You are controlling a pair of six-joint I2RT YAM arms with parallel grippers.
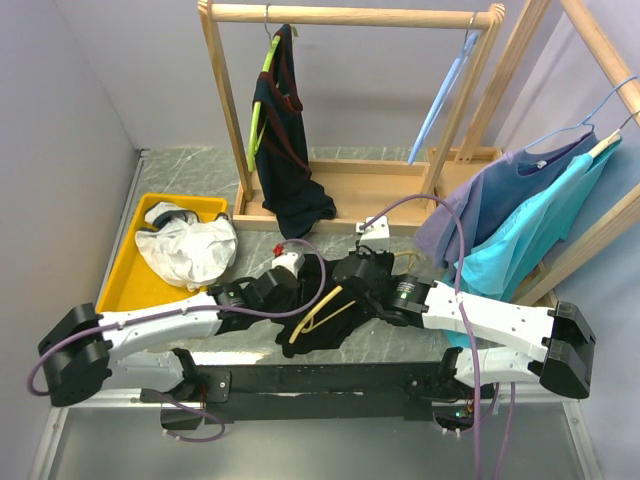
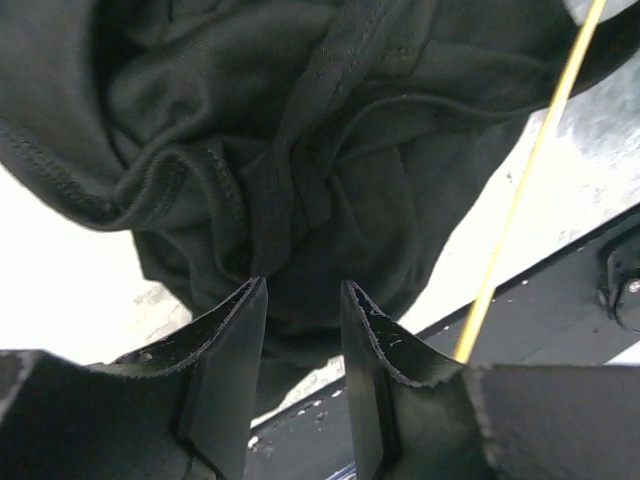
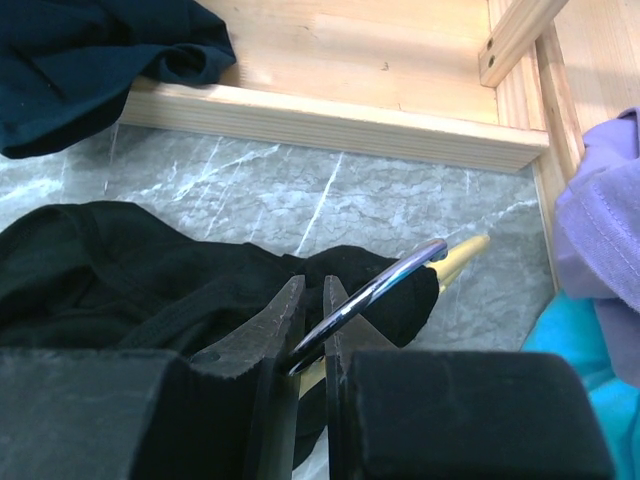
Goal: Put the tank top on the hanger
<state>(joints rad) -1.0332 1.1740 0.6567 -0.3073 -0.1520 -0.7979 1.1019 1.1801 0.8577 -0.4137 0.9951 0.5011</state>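
The tank top [image 1: 322, 322] lies crumpled on the table [image 1: 230, 330] in the overhead view, in a black heap between the two grippers. The yellow hanger [image 1: 322, 312] lies across it. The left gripper [image 1: 298, 294] reaches the heap's left edge and the right gripper [image 1: 347, 284] its right edge. Behind the left gripper, a yellow tray [image 1: 125, 270] holds a white cloth [image 1: 188, 250]. Beyond both grippers stands a wooden rack [image 1: 350, 15] with a navy garment [image 1: 285, 150] hanging from it. To the right of the right gripper hang a purple shirt [image 1: 505, 185] and a teal shirt [image 1: 540, 225].

In the left wrist view, the left gripper's fingers [image 2: 235, 335] stand partly apart. A bunched fold of the tank top sits right at their tips and fills the view ahead. I cannot tell whether any cloth is caught between them. A thin yellow arm of the hanger slants past on the gripper's right.

In the right wrist view, the right gripper's jaws are drawn narrow and clamp the hanger's metal hook [image 3: 385, 285], which slants out between them to the upper right. The yellow of the hanger shows just past the hook. The tank top spreads to the gripper's left and under its tips. The rack's base board lies ahead, and the purple shirt is close on the right.
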